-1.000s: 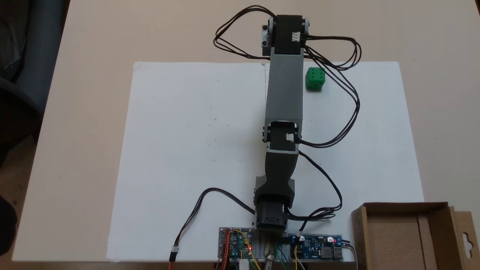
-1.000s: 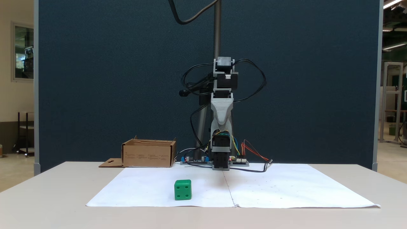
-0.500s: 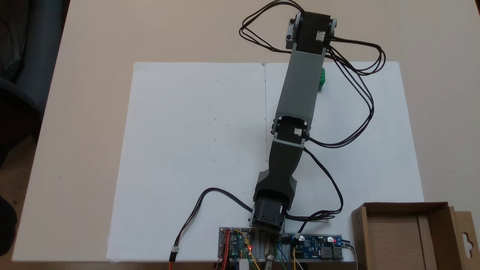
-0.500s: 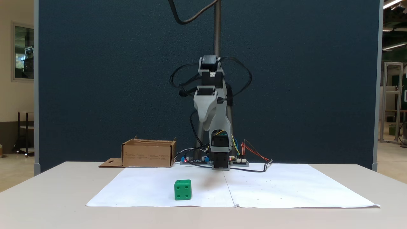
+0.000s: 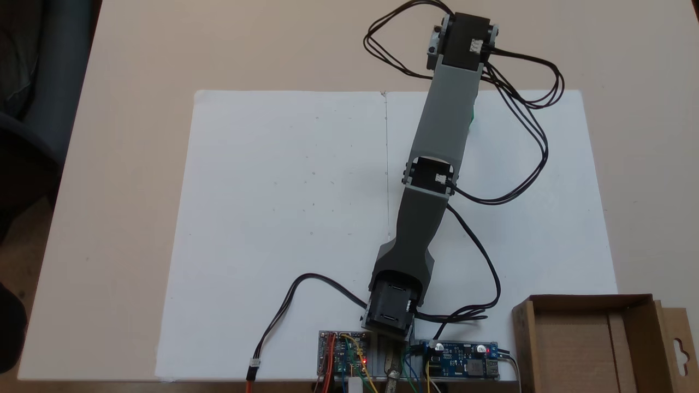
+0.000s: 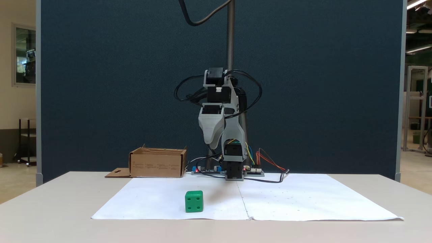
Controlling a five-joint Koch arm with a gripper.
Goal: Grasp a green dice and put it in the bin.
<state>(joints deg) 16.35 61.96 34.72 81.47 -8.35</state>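
The pincer (image 6: 210, 141) of light grey plastic hangs with its tip downward in the middle of a fixed view, high above the surface and holding nothing. Its jaws stand one behind the other for this camera, so I cannot tell how far open it is.

Below it and a little to the left, in the lower middle of the frame, sits the small bright green plastic dice (image 6: 194, 201). It rests flat on the white paper sheet (image 6: 303, 199), near the sheet's front edge, well apart from the pincer. In a fixed view from above, a thin green strip (image 5: 471, 116) of it shows in the upper right, beside the grey arm link (image 5: 445, 128) that covers the rest.

The dice is a cube with rounded edges. The face toward the camera carries four sunken pips of the same green.

I judge it to be light, stiff and not fragile, but the smooth plastic could slip. The best hold is probably on two opposite flat faces at mid height, not on the rounded corners, with the cube centred between the jaws.

The shallow brown cardboard box (image 6: 157, 165) that serves as bin stands left of the arm base, at the far edge of the pale surface (image 6: 50, 209), empty as far as the view from above (image 5: 584, 299) shows.
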